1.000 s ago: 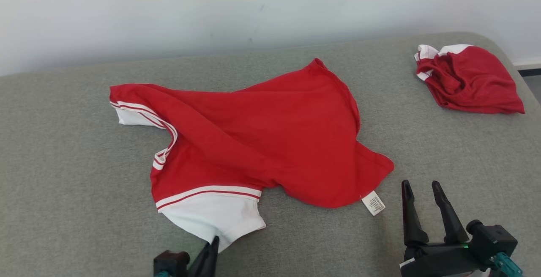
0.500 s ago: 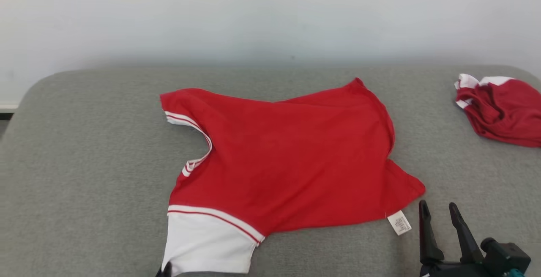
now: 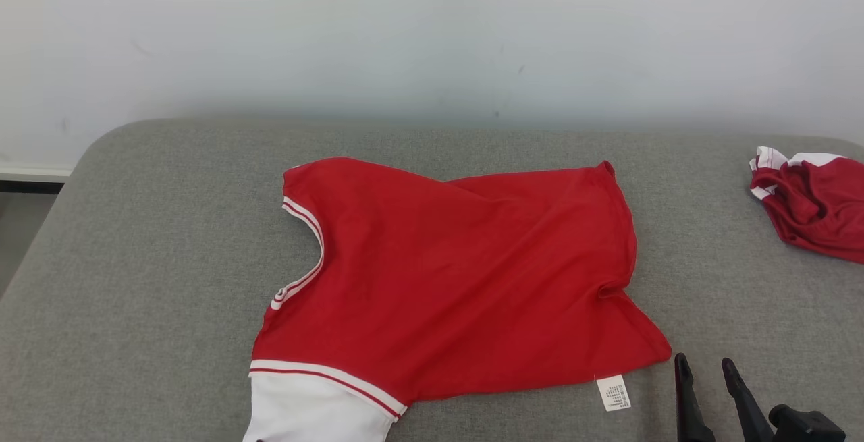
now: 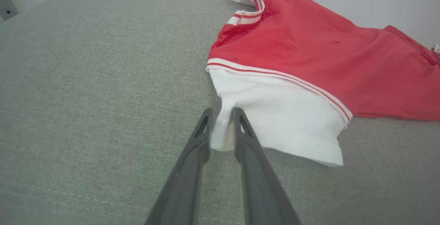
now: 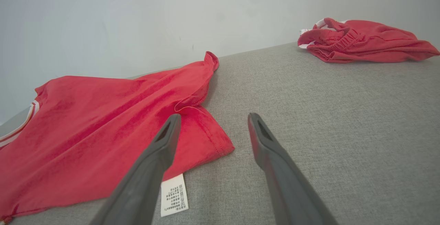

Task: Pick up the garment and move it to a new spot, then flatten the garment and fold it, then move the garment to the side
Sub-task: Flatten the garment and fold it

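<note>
We note the red fabric shirt with white sleeves (image 3: pixel 459 280) now lies flatter, mid grey upholstered surface (image 3: pixel 135 260); the diagonal ridge of a second ago is gone. The left gripper (image 4: pixel 221 111) is opening to let go of the near white sleeve hem. The right gripper (image 5: pixel 213 116) stands wide, empty, just right of the shirt's near corner. The far sleeve is possibly tucked under, so flattening seems unfinished.

Two red-and-white garments lie on one grey padded surface (image 3: pixel 135 260): one spread shirt (image 3: pixel 459 280) and one crumpled bundle (image 3: pixel 817 206), well apart on the shirt's right. One white care label (image 3: pixel 613 392) hangs from the shirt's near hem. Two two-fingered grippers flank the shirt: the left gripper (image 4: pixel 221 111) at its white sleeve, the right gripper (image 3: pixel 705 360) near its labelled corner.
</note>
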